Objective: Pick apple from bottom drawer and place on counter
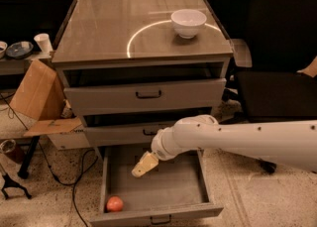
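Jaws wide open, gripping nothing: gripper (144, 164) low over the flat grey floor of the open bottom drawer (173, 184), on a white arm (247, 139) reaching in from 3 o'clock. At the gripper's 7 o'clock, well apart, apple (114, 203) in the front-left corner; round, so no long axis or heading to call. Up at 12 o'clock, glossy counter (99, 28) with white bowl (188, 22). Black chair (282, 72) at 3, cardboard box (37, 89) at 9, speckled floor (257, 191) below.
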Controlling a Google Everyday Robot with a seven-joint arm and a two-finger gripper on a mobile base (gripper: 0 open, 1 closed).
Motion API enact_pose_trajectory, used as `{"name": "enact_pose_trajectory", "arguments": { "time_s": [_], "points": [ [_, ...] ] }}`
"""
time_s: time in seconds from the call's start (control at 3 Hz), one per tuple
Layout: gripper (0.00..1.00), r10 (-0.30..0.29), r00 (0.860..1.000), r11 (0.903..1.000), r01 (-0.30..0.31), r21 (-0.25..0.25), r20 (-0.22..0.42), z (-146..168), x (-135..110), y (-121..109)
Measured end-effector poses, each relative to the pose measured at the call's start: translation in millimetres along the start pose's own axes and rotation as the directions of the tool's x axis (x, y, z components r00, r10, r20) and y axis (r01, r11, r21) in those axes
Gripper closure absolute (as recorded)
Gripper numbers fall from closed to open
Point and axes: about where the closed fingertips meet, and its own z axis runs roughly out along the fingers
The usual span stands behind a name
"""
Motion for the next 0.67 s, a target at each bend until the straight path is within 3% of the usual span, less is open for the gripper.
{"name": "enact_pose_trajectory", "arguments": {
  "time_s": [0.33, 0.67],
  "points": [
    [0.00, 0.047, 0.995, 0.9966, -0.052, -0.064, -0.086, 96.2, 26.8, -13.9],
    [0.00, 0.150, 0.957, 0.9844, -0.168, -0.052, -0.249, 143.7, 59.7, -19.5]
  ]
}}
